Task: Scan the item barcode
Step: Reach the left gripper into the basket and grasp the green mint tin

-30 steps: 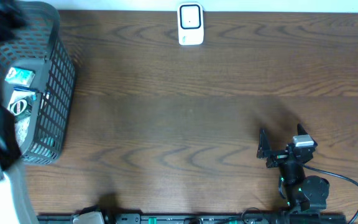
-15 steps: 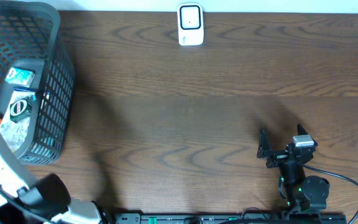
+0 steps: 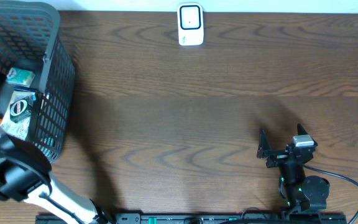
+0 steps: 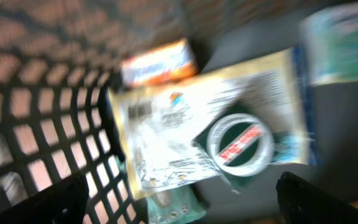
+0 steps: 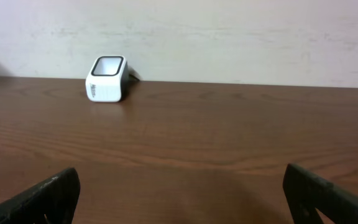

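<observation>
Left gripper [image 4: 185, 200] hangs spread wide over basket [image 3: 62, 87] holding packets [image 4: 166, 146].

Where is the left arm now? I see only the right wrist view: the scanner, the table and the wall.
Observer: The left gripper is over the basket at the left end of the table.
Operator: What lies in the basket?
Observer: A white pack, a green pack with a round lid lying on it, and an orange pack behind them. The view is blurred.
Operator: Does the gripper hold one of them?
Observer: No. Its jaws stand open above the packs, with nothing between them.
</observation>
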Robot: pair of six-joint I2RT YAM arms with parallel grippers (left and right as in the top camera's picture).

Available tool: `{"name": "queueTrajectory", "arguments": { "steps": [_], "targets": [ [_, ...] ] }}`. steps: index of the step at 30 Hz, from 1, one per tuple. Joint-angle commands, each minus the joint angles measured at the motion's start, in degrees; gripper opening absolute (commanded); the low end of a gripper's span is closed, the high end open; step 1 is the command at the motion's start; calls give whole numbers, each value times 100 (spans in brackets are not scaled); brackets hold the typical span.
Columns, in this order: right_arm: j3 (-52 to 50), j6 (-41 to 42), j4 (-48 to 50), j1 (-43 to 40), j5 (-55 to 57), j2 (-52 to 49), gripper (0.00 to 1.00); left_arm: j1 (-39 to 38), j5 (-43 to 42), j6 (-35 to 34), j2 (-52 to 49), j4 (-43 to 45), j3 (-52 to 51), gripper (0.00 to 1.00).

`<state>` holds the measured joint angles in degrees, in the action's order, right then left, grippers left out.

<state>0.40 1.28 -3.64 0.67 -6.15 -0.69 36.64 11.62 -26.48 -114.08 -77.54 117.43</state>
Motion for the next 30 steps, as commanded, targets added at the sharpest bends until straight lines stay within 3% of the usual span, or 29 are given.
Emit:
{"name": "queueTrajectory", "arguments": {
  "steps": [1,7,17,24,27,30],
  "targets": [
    [-9,35,-24,50,2,24,99,26,546,-988,-529,-195,-313,95],
    [-9,35,-22,50,2,24,99,31,588,-1687,-1001,-168,-776,95],
    [-9,35,-22,50,2,24,99,31,586,-1727,-1027,219,-1309,95],
    [-9,35,-24,50,2,24,99,24,522,-997,-595,210,-828,94],
    [-9,35,-22,50,2,24,99,17,-208,-782,107,656,-737,93],
    [-9,35,-24,50,2,24,99,-37,-1104,-15,557,1132,-737,93]
  ]
}}
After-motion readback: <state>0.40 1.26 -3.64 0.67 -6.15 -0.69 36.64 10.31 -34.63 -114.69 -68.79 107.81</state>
